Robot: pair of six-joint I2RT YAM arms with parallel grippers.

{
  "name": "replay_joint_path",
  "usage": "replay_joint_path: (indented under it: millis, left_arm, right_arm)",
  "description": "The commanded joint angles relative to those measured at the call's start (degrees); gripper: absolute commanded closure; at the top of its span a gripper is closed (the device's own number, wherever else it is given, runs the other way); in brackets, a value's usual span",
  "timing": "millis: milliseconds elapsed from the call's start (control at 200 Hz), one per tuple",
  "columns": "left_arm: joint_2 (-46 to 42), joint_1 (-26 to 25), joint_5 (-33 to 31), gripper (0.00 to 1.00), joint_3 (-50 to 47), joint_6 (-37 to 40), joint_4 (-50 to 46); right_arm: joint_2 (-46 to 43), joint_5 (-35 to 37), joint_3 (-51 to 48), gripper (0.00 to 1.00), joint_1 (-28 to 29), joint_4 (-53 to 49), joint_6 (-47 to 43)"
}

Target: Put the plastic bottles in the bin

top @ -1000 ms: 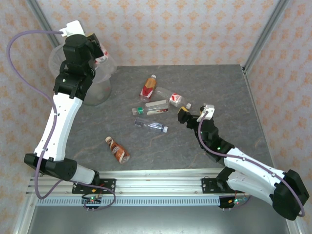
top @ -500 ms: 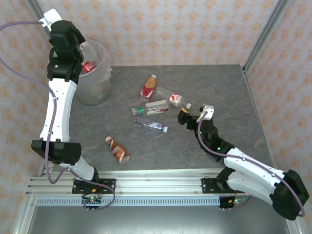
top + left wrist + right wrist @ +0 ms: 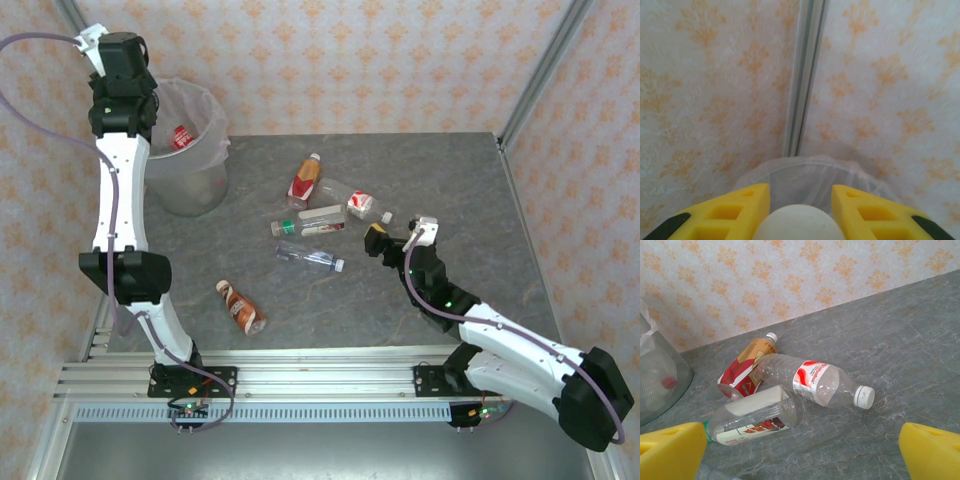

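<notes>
A: Left pincer point(image 3: 799, 200) is clamping on a white-capped bottle point(image 3: 797, 225), only the cap showing between the yellow fingers point(image 3: 740, 205)
B: Where is the arm standing?
A: Left arm point(image 3: 112, 200) is reaching up nearly straight at the far left corner, wrist tipping over the bin point(image 3: 190, 150); the bagged rim is showing just beyond the cap
B: And the right pincer point(image 3: 375, 238)?
A: Gaping wide, gripping nothing, hanging low over the tabletop point(image 3: 450, 180), forearm lying almost flat and pointing at the loose bottles
B: What is lying there?
A: Red-and-white bottle point(image 3: 817, 385) is lying on its side against an orange-labelled bottle point(image 3: 747, 371), just beside a green-capped bottle point(image 3: 752, 416). A brown bottle point(image 3: 240, 307) is lying well apart, toward the near edge. One red-labelled bottle point(image 3: 180, 135) is sitting inside the bin
B: How are they going to handle?
A: I am judging them empty: light, thin-walled, denting under a squeeze, rolling at a nudge, smooth enough to be slipping. I am favouring a hold across the mid-body at the label, jaws crossing the long axis, or at the stiffer neck under the cap, closing gently
</notes>
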Motion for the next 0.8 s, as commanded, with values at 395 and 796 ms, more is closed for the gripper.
replay_joint_path:
  millis: [395,796]
  left_arm:
    - [13.09,3.48,-5.92,0.9,10.26,2.35,-15.56]
    - [13.7,3.47,1.84,0.0,13.27,1.14,-17.92]
  right_arm:
    - [3.69,-2.66,2.52,0.01,0.24,-2.5,-0.6]
    - [6.44,-5.16,4.89,0.01,0.23,-3.82,-2.14]
